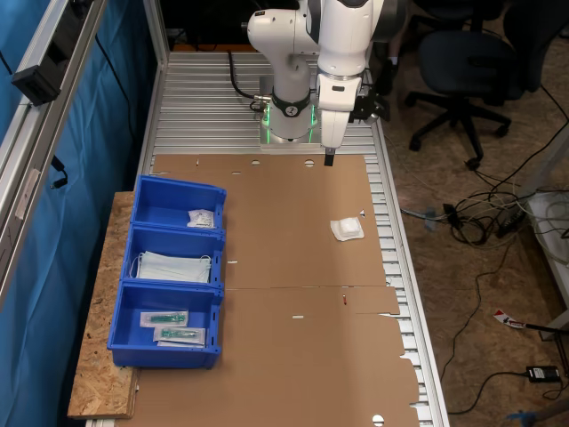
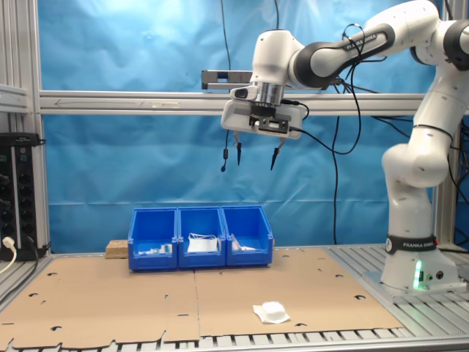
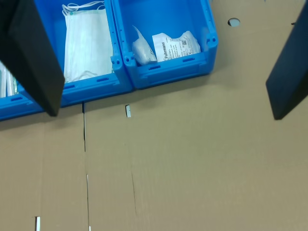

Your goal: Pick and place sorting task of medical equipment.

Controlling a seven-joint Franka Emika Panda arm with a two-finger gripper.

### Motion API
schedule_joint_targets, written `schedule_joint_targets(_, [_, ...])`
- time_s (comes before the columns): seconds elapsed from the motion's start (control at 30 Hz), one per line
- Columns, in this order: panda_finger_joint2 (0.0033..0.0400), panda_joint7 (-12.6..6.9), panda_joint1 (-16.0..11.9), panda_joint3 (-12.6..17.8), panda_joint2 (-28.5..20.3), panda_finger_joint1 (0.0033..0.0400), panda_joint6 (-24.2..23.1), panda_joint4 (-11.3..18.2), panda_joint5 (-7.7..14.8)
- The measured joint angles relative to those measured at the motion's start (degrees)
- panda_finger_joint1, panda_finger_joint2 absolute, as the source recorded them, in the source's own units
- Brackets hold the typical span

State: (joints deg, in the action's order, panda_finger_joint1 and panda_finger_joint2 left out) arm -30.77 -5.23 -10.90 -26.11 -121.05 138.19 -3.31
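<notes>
The medical equipment, a small puffy white packet (image 1: pixel 347 229) (image 2: pixel 271 312), lies alone on the brown cardboard, on the side away from the bins. My gripper (image 2: pixel 256 158) hangs high above the table, open, with nothing between its fingers. In the first exterior view the gripper (image 1: pixel 328 158) is near the arm's base, beyond the packet. In the wrist view the dark fingers (image 3: pixel 33 53) frame the cardboard and the bins below. The end bin (image 3: pixel 207 53) (image 1: pixel 147 200) holds two similar white packets (image 3: pixel 168 45).
Three blue bins (image 2: pixel 201 238) stand in a row at the cardboard's edge by the blue curtain. The middle bin holds pale blue face masks (image 1: pixel 173 266) (image 3: pixel 86 41); the other end bin holds slim clear packets with green parts (image 1: pixel 169 325). Office chairs and cables sit off the table.
</notes>
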Motion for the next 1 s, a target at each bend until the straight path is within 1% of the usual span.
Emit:
schedule_joint_targets(0.5, [0.0400, 0.00, -0.07, -1.68, -0.01, 0.0400, 0.01, 0.89, 0.00])
schedule_joint_targets(0.83, [0.0400, -0.06, -0.07, -1.89, -0.01, 0.0400, 0.04, 0.88, 0.00])
schedule_joint_targets(1.0, [0.0400, -0.43, -0.10, -2.15, -0.01, 0.0400, 0.98, 0.89, 0.00])
